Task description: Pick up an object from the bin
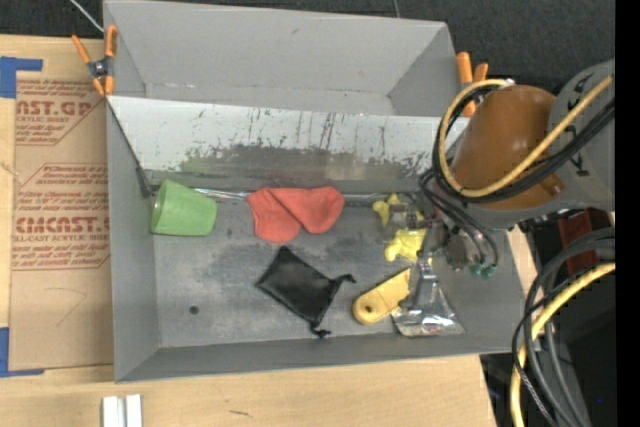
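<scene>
An orange-brown rounded cover (505,145) capped the arm's wrist, glossy on top. Yellow cables (560,153) and black cables (450,195) looped around it. The shell (600,120) behind was pale grey. The gripper (428,290) was slim silvery metal, with a small green part (486,267) beside it.

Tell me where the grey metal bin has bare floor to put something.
Widest bare floor: the front-left corner, bordered by the green plastic cup, crumpled red cloth and black fabric pouch. A narrower gap: between red cloth and small yellow pieces. Crowded: the right end, around the gripper, with a flat yellow tag and crinkled silver foil.
</scene>
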`<act>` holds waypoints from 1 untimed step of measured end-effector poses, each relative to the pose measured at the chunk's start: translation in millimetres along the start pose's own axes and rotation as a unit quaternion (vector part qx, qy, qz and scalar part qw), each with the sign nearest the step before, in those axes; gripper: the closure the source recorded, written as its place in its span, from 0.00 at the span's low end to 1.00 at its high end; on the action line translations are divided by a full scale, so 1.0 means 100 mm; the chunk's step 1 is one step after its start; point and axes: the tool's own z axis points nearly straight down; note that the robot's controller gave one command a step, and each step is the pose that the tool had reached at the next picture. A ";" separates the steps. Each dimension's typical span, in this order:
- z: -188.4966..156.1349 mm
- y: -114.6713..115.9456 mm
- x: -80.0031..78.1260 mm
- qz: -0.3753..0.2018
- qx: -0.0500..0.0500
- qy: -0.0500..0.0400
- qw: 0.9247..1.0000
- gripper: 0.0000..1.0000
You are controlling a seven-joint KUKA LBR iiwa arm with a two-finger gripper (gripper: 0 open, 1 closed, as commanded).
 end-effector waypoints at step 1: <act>-0.04 0.00 -0.02 -0.001 0.000 -0.004 1.000 0.00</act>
